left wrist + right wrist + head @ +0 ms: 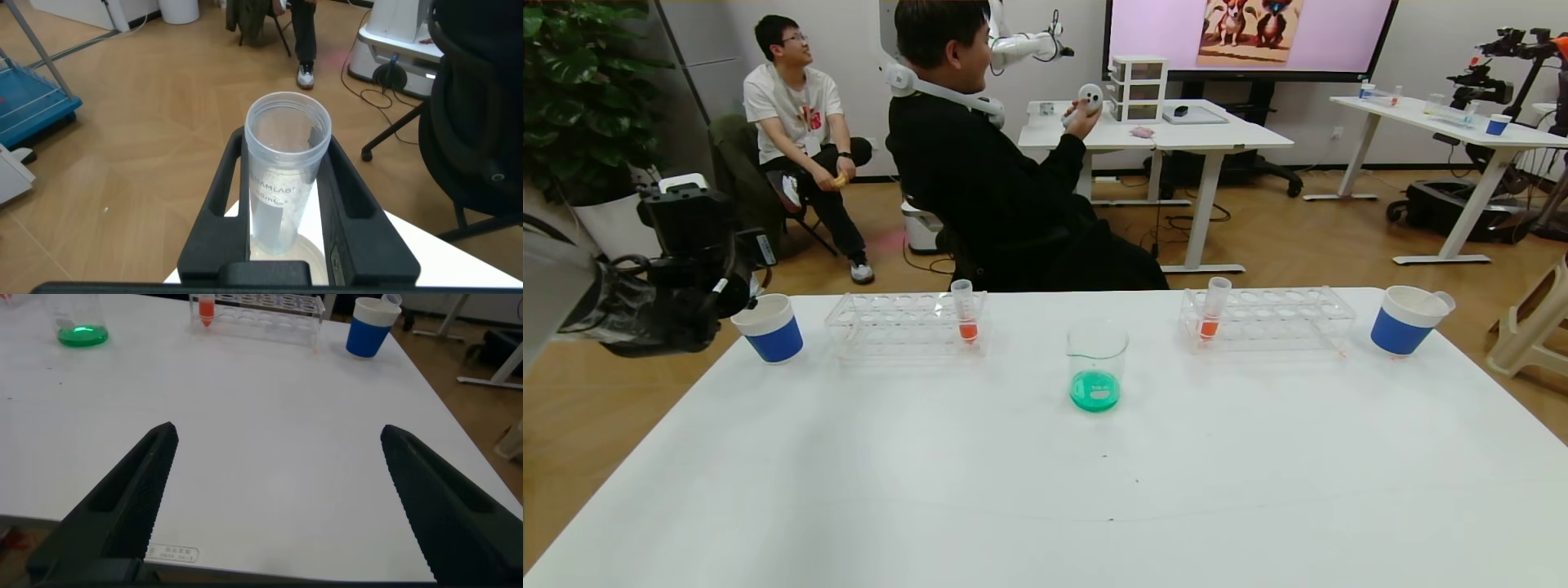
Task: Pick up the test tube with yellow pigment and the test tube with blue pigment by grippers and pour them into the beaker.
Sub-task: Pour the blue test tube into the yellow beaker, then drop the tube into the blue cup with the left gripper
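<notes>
One test tube, clear and showing no pigment, was pinched upright between the fingers of your left end effector, which hung over the left blue cup at the bench's far left corner. I could not tell whether it was the yellow or the blue one. If you let go off-centre, the tube could strike the cup's white rim, bounce out and drop to the floor, since the bench edge was just beside the cup. A tilt could also shed leftover drops onto the bench.

Your right end effector was spread wide and held nothing, low over the bench near its right front.

The beaker stood mid-bench holding green liquid, so I judged both pigments poured. Two clear racks flanked it, each with an orange-liquid tube. The right blue cup had what looked like a tube rim poking out. Nothing stood between the held tube and its cup. Two people sat beyond the bench, well apart from the work.
</notes>
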